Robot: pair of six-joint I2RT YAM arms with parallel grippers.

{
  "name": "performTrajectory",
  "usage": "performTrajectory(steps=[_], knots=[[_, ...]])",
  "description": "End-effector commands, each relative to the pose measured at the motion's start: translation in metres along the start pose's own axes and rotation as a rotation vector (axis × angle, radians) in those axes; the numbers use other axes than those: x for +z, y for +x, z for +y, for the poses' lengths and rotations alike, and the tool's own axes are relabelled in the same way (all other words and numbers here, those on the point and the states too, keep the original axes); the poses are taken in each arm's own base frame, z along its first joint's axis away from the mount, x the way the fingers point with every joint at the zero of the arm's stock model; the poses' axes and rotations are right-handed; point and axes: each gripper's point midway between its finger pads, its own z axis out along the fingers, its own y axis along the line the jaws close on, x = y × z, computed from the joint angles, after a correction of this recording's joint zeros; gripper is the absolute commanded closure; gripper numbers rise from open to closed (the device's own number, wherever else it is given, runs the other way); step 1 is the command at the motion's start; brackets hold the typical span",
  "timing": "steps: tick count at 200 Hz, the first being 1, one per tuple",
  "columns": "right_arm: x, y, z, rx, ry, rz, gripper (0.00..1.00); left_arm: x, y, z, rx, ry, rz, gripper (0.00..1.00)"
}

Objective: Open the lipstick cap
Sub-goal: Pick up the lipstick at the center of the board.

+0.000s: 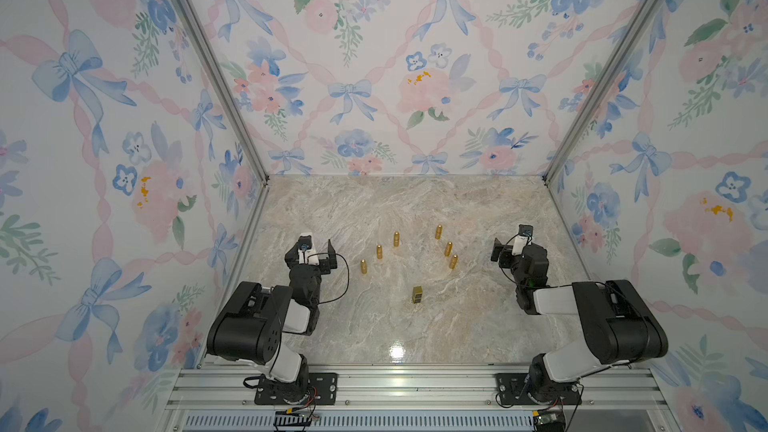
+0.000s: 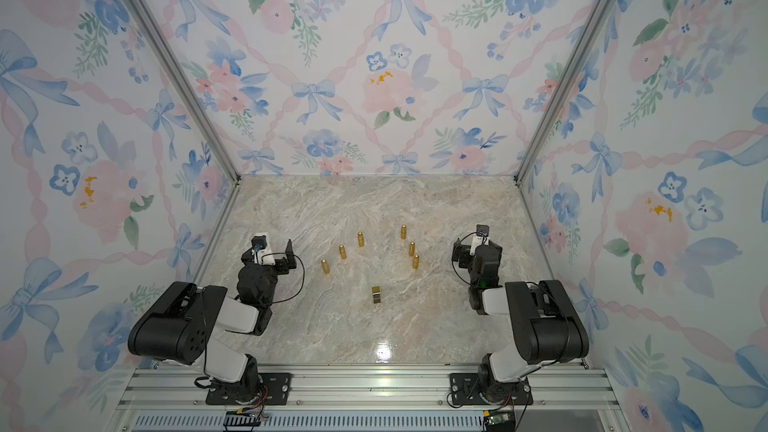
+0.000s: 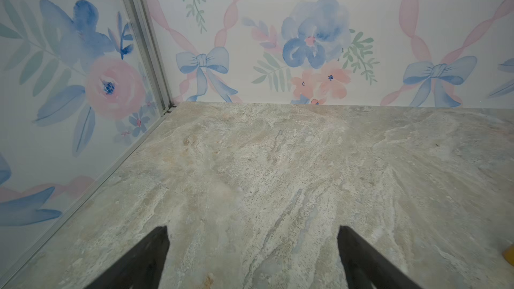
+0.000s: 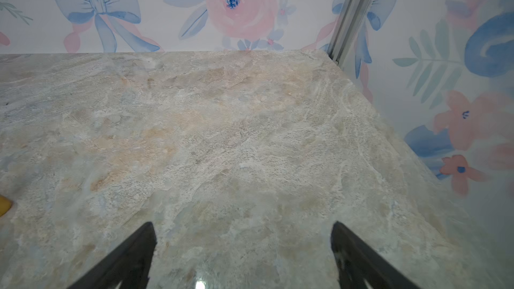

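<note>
6 rounded gold tubes (image 1: 396, 238) arc behind 1 apparently square lipstick (image 1: 418, 295) on marble (image 1: 457, 326).

Top views overhead; wrist views face back wall (image 3: 389, 9).

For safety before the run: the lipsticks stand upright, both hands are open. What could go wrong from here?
1. The round gold lipsticks stand upright in two close rows; the left hand or right hand reaching in could topple neighbours.
2. The square lipstick looks shiny; it might slip or tip if pinched only near its top.
</note>
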Motion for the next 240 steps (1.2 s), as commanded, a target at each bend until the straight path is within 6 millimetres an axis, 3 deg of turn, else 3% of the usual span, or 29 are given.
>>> performTrajectory(steps=[1,183,240], knots=[[0.002,-0.008,0.005,-0.011,-0.016,-0.025,0.01,0.003,-0.007,-0.003,0.010,0.015,-0.018,0.02],[-0.001,-0.008,0.000,0.001,0.011,-0.041,0.01,0.001,-0.008,-0.004,0.010,0.015,-0.023,0.02],[-0.018,-0.029,-0.007,0.014,0.036,-0.087,0.01,-0.010,-0.028,0.003,-0.003,-0.016,-0.069,0.02]])
